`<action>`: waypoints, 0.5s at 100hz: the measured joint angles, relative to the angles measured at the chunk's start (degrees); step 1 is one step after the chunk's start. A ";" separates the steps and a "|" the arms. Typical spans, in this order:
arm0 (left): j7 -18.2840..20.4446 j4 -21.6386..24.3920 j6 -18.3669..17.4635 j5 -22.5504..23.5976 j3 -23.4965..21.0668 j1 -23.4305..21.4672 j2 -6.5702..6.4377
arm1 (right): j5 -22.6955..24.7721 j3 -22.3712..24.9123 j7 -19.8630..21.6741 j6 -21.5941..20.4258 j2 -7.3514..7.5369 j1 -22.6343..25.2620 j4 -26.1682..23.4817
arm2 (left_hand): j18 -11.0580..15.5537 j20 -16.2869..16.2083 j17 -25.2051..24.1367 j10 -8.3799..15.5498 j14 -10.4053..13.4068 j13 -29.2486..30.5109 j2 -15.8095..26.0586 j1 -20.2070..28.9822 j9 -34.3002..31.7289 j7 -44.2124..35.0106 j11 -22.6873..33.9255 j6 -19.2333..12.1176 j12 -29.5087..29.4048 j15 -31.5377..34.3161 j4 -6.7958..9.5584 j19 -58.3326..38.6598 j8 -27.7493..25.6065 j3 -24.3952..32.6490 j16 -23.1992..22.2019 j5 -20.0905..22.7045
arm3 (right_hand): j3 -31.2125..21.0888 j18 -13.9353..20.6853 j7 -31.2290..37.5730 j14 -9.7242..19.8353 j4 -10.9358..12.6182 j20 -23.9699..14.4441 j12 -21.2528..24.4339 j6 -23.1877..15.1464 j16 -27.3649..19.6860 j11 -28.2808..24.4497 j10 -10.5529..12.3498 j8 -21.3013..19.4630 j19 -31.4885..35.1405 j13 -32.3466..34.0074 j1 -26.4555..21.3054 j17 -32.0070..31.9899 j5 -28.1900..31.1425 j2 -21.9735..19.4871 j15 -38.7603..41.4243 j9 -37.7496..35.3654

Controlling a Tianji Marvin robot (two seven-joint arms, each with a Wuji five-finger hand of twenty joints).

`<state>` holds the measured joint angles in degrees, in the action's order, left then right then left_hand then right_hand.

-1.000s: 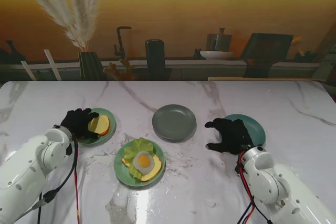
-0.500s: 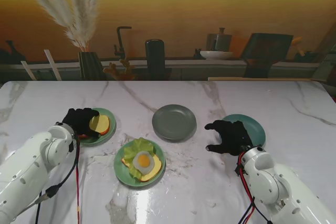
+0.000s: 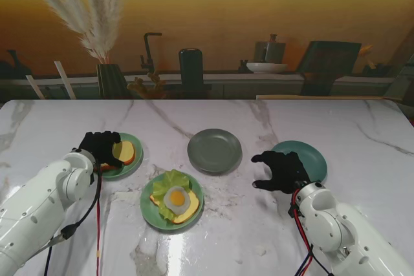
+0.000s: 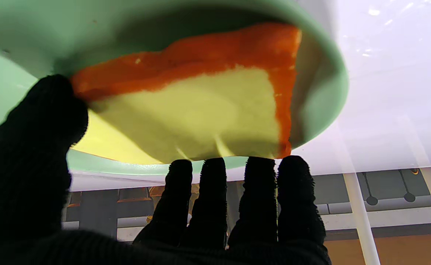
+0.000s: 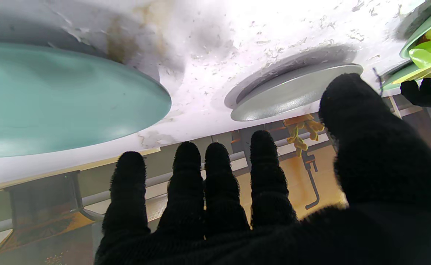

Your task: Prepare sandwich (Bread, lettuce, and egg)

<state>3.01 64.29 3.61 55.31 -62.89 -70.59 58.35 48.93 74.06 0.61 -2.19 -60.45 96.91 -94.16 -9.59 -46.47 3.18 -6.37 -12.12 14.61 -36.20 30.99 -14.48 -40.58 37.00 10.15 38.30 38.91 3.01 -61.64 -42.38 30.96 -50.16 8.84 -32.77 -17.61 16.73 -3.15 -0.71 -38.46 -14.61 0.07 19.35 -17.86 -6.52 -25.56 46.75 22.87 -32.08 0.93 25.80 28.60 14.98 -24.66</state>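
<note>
Overhead, the left hand (image 3: 100,148) covers the bread slice (image 3: 124,152) on its green plate (image 3: 134,159). Its wrist view shows thumb and fingers (image 4: 215,191) still open around the bread; being soft and light, it needs a gentle grip. The right hand (image 5: 237,206) hovers spread, holding nothing.

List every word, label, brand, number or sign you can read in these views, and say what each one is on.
None: no readable text in any view.
The bread slice, its green plate, the sandwich plate, the grey plate and the teal plate are unmarked.
The gloved left hand and right hand show no label.
The backdrop shows only pictures.
</note>
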 measured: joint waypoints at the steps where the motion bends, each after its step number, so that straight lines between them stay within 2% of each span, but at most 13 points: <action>1: -0.05 -0.04 0.00 0.04 0.04 0.03 0.00 | -0.04 -0.05 0.01 0.04 0.00 -0.01 0.02 | 0.02 -0.41 0.08 0.13 0.00 0.05 -0.04 0.00 -0.40 -0.16 0.40 0.00 0.42 0.22 -0.04 -0.44 -0.12 0.00 -0.20 0.00 | 0.00 0.00 0.00 0.00 0.00 0.00 0.00 0.00 0.00 0.00 0.00 0.00 0.00 0.00 0.00 -0.04 0.00 0.00 0.00 0.00; 10: -0.73 -0.31 0.06 0.33 0.35 0.23 0.00 | -0.37 -0.37 0.15 0.30 0.00 -0.09 0.18 | 0.11 -2.79 2.17 0.90 -0.01 1.60 -0.66 -0.01 -1.84 -3.21 2.85 0.00 2.90 3.97 -1.07 -2.98 -2.93 0.00 -3.40 0.00 | 0.00 -0.01 0.00 0.00 0.00 0.00 0.00 0.00 0.00 0.00 0.00 0.00 0.00 0.00 0.00 -0.29 0.00 0.00 0.00 -0.01; 18: -1.14 -0.43 0.22 0.41 0.43 0.25 0.04 | -0.44 -0.53 0.29 0.34 0.00 -0.18 0.34 | 0.40 -3.97 5.11 1.08 -0.01 4.38 -0.74 -0.14 -3.99 -5.92 4.32 0.00 4.71 6.42 -1.19 -4.73 -5.09 0.00 -4.87 0.05 | 0.00 -0.02 0.00 0.00 0.00 0.00 0.00 0.00 0.01 0.00 0.00 0.00 0.00 0.00 0.00 -0.30 0.00 0.00 0.00 -0.01; 30: -1.28 -0.47 0.76 0.20 0.43 0.25 0.17 | -0.62 -0.63 0.51 0.55 0.00 -0.27 0.44 | 0.88 -4.02 8.48 1.12 -0.01 6.71 -1.50 -0.21 -5.54 -8.20 5.39 -0.01 5.02 7.18 -1.21 -4.93 -7.10 0.00 -7.70 0.17 | 0.01 -0.02 0.00 0.00 0.00 0.00 0.00 0.00 0.03 0.00 0.00 0.01 0.00 0.00 -0.01 -0.31 0.00 0.00 0.00 -0.01; 41: -1.67 -0.96 1.34 -0.65 1.04 0.74 0.21 | -0.68 -0.70 0.58 0.65 0.00 -0.32 0.54 | 0.94 -3.37 11.22 1.27 -0.01 9.99 -3.50 -0.21 -7.69 -9.71 6.39 -0.08 5.03 6.98 -1.20 -4.93 -8.37 0.00 -10.64 2.01 | 0.01 -0.02 0.00 0.00 0.00 0.00 0.00 0.00 0.05 0.00 0.00 0.01 0.00 0.00 -0.01 -0.31 0.01 0.00 0.00 -0.01; 46: -1.74 -1.33 1.39 -1.06 1.41 1.13 0.21 | -0.68 -0.72 0.58 0.65 0.00 -0.35 0.60 | 0.96 -3.27 12.25 1.29 -0.01 10.91 -4.53 -0.64 -8.18 -10.91 6.83 -0.10 5.38 6.46 -1.17 -4.93 -8.61 1.45 -11.82 2.01 | 0.01 -0.02 0.00 0.00 0.00 0.00 0.00 0.00 0.07 0.00 0.00 0.01 0.00 0.00 -0.01 -0.31 0.01 0.00 0.00 -0.01; 50: -1.82 -1.63 1.39 -1.24 1.72 1.40 0.22 | -0.68 -0.74 0.57 0.65 0.00 -0.38 0.66 | 0.91 -2.32 14.08 1.30 -0.01 13.12 -5.98 -2.36 -9.10 -12.27 7.63 -0.11 7.88 6.20 -0.99 -5.43 -10.00 5.05 -13.81 2.63 | 0.02 -0.02 0.00 0.00 0.00 0.00 0.00 0.00 0.08 0.00 0.00 0.01 0.00 0.00 -0.02 -0.31 0.01 0.00 0.00 -0.01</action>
<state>1.19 62.66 5.00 54.07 -61.16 -69.18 58.57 48.25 73.32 1.17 -1.54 -60.45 96.53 -93.50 -8.68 -48.80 17.25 -5.07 -12.13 27.73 -42.18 28.63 -23.58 -52.85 44.63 10.04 46.18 45.12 2.01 -67.08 -52.38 36.02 -63.96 11.47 -32.75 -17.64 16.73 -3.15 -0.71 -38.46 -14.61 0.07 19.43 -17.86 -6.52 -25.55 46.75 22.87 -32.10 0.62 25.81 28.60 14.98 -24.67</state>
